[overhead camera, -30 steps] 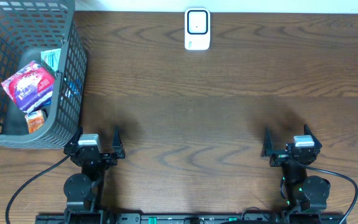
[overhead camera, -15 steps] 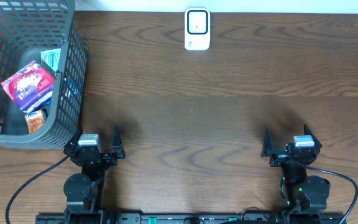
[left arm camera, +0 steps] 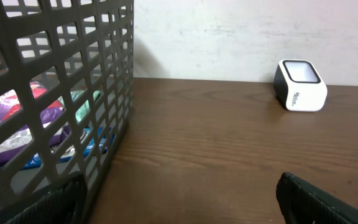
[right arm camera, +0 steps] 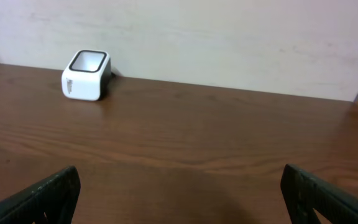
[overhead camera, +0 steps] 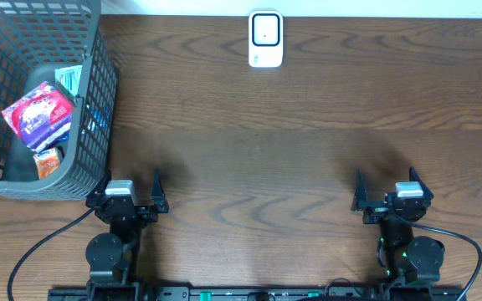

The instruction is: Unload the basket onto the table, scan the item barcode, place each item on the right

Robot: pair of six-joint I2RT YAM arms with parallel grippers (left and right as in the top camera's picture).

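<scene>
Several packaged items lie in the grey mesh basket (overhead camera: pixel 90 125) at the far left: a purple-and-red packet (overhead camera: pixel 38 113), an orange packet (overhead camera: pixel 48 163) and a teal one (overhead camera: pixel 69 78). The packets show through the mesh (left arm camera: pixel 17 115) in the left wrist view. A white barcode scanner (overhead camera: pixel 265 38) stands at the table's far edge; it is also in the wrist views (left arm camera: pixel 300 85) (right arm camera: pixel 86 76). My left gripper (overhead camera: pixel 132 186) is open just below the basket's near corner. My right gripper (overhead camera: pixel 386 182) is open at the near right. Nothing lies between either pair of fingers.
The basket wall (left arm camera: pixel 73 93) rises close on the left of my left gripper. A pale wall (right arm camera: pixel 229 37) runs behind the table's far edge. Brown wooden tabletop (overhead camera: pixel 258 167) stretches between the grippers and the scanner.
</scene>
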